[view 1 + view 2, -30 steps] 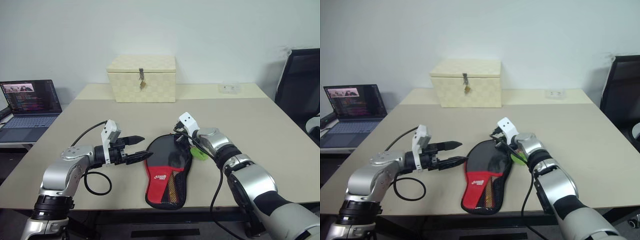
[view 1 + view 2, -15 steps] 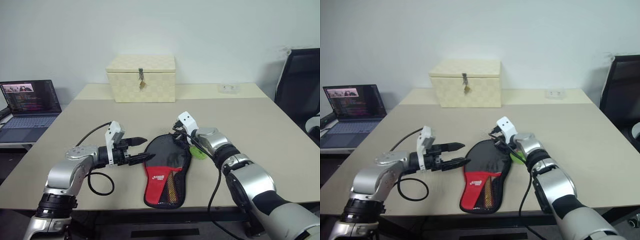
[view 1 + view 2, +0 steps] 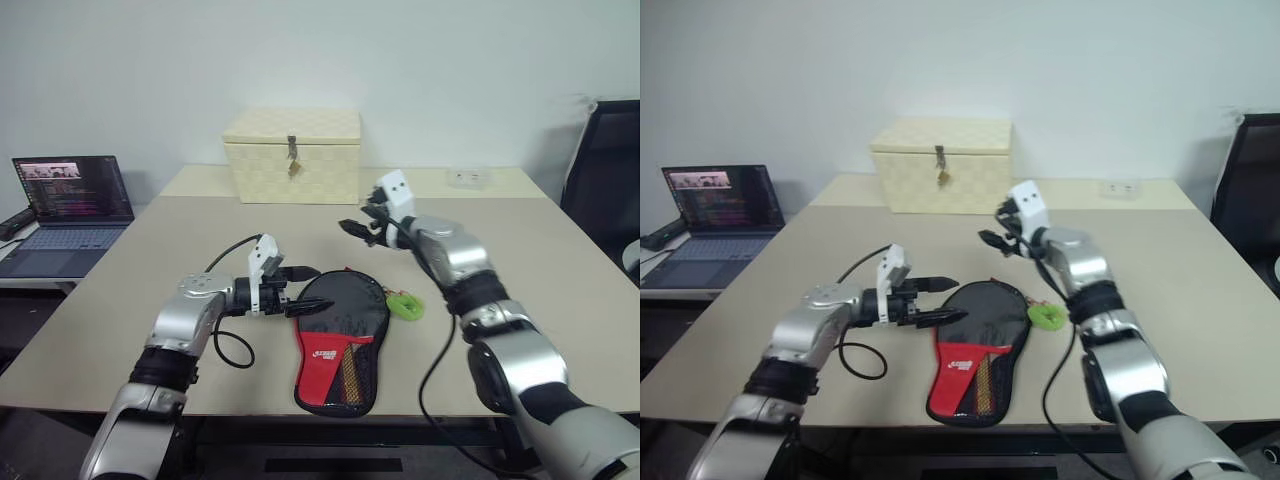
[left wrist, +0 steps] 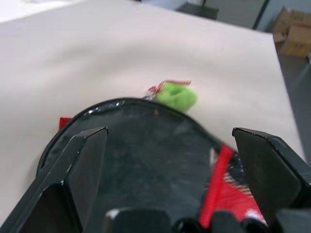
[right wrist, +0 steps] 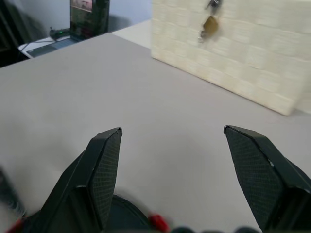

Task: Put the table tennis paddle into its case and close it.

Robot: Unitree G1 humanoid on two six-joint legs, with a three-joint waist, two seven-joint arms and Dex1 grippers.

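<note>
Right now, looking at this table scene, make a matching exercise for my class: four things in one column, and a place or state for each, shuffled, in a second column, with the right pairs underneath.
Things:
1. black-and-red paddle-shaped fabric case
2. cream box with a metal latch
3. green fuzzy zipper charm
4. open dark laptop

Places or states:
A. on a side table to the robot's left
B. lying flat near the table's front edge
C. at the far side of the table, lid shut
D. beside the case's round end, on its right

Pairs: 1-B, 2-C, 3-D, 4-A

Even, bright light; blurred wrist foregrounds
</note>
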